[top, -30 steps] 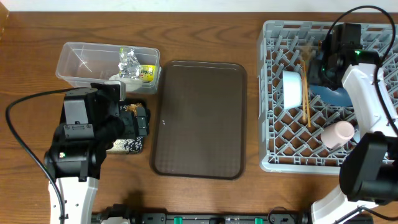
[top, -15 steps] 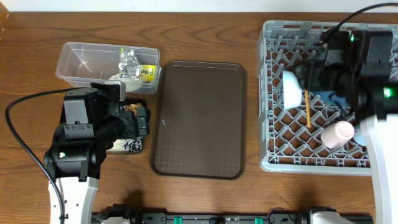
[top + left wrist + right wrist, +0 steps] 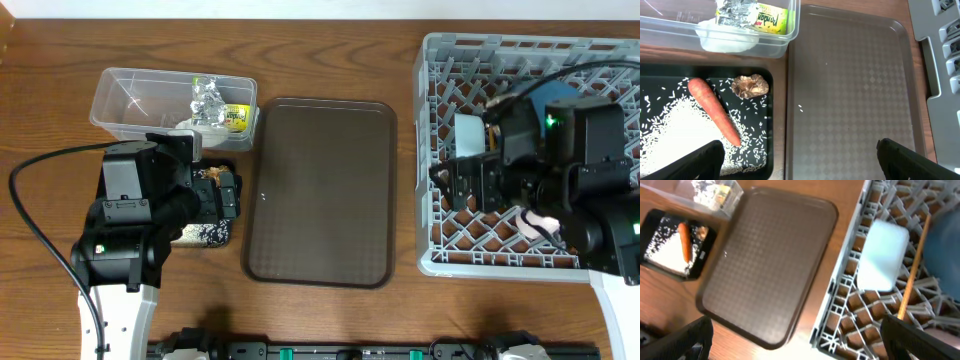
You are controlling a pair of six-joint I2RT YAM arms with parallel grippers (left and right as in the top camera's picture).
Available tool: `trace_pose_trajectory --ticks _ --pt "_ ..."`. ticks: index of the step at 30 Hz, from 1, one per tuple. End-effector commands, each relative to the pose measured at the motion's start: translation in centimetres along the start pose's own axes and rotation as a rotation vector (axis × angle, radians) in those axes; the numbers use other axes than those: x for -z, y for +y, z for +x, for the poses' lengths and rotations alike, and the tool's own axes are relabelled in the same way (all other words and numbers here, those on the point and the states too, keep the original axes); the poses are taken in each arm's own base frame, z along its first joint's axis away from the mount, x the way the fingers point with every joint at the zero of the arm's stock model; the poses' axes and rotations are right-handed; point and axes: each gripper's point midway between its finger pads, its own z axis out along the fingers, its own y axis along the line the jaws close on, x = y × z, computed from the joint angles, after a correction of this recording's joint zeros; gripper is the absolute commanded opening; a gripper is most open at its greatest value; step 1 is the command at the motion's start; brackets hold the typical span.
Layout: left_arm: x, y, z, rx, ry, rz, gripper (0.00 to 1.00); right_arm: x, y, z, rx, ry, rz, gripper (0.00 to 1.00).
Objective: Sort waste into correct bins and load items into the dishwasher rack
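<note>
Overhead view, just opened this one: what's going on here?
Nothing is being held. The left gripper hangs open over the black tray's right edge; the tray holds the carrot, food lump and rice. The right gripper hangs open above the dishwasher rack, where white bowl, blue bowl and chopsticks sit. Foil, wrapper and tissue lie in the clear tub.

serving tray: open above | rack: pegs, white bowl, right arm seemingly crowding

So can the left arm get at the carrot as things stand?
Probably yes. The carrot lies uncovered on the rice in the black tray, right below the open left tool; only the brown lump sits near it, apart.
</note>
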Motion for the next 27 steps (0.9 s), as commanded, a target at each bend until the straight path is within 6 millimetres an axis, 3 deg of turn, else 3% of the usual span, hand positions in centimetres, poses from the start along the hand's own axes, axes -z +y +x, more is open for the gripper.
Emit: trace_pose_trajectory --ticks 1,9,15,19,27 --pt "0.3 0.1 -0.5 -0.013 -0.014 -0.011 0.98 0.8 -0.5 0.1 0.018 -0.018 0.042 0.99" --pt "0.3 0.1 -0.5 -0.013 -0.014 -0.011 0.98 4.6 -2.4 -0.6 0.075 -0.163 0.206 0.99" --pt "0.3 0.1 -0.5 -0.013 -0.014 -0.011 0.98 7.0 -2.6 -1.5 0.196 -0.353 0.254 0.99" --pt "0.3 0.1 -0.5 -0.013 -0.014 -0.011 0.98 6.0 -2.6 -0.6 0.213 -0.474 0.237 0.99" --pt "0.3 0.1 -0.5 -0.013 -0.014 -0.011 0.98 1.1 -4.1 3.6 0.210 -0.622 0.230 0.99"
